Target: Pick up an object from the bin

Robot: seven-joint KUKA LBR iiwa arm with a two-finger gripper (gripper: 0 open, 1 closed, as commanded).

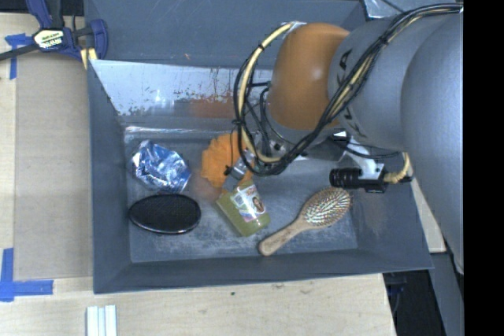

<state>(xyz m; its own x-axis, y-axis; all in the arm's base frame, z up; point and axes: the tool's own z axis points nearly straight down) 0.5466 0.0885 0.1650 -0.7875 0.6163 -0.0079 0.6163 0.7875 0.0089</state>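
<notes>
The end effector [241, 168] is seen mid-bin, touching the top of a small yellow-green labelled bottle [245, 210], with an orange rounded object [211, 161] just beside it. Whether it is apart or together cannot be told.

orange thing [211, 161] part hidden, bottle [244, 210] top covered

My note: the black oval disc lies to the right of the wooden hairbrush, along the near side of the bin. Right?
Not quite: the camera view shows the black oval disc to the left of the wooden hairbrush, along the near side of the bin.
</notes>
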